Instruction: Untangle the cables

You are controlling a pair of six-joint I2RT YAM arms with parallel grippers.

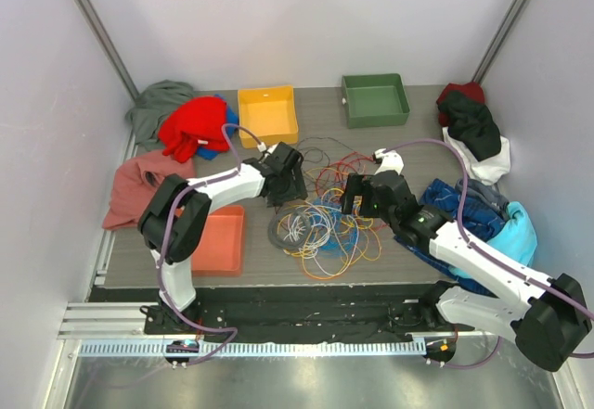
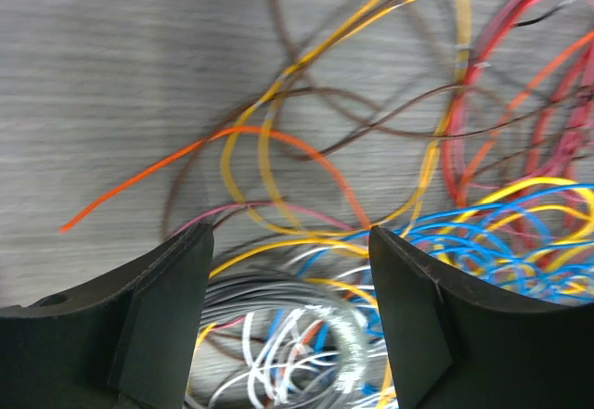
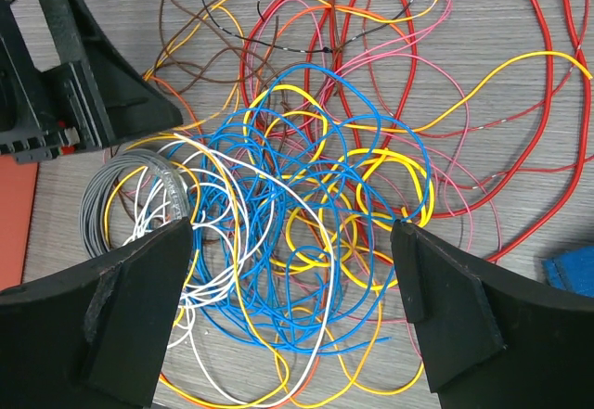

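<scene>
Cables (image 1: 320,223) lie heaped in a tangle on the table (image 1: 320,117), the left gripper (image 2: 290,242) parted and empty at its edge, the right gripper (image 3: 290,233) spread wide above it, so any pinch could catch several crossed strands and pull the knot tighter.

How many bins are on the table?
3: yellow bin, back centre-left; green bin, back centre-right; orange bin, beside the left arm. Clothes could hide others.
</scene>
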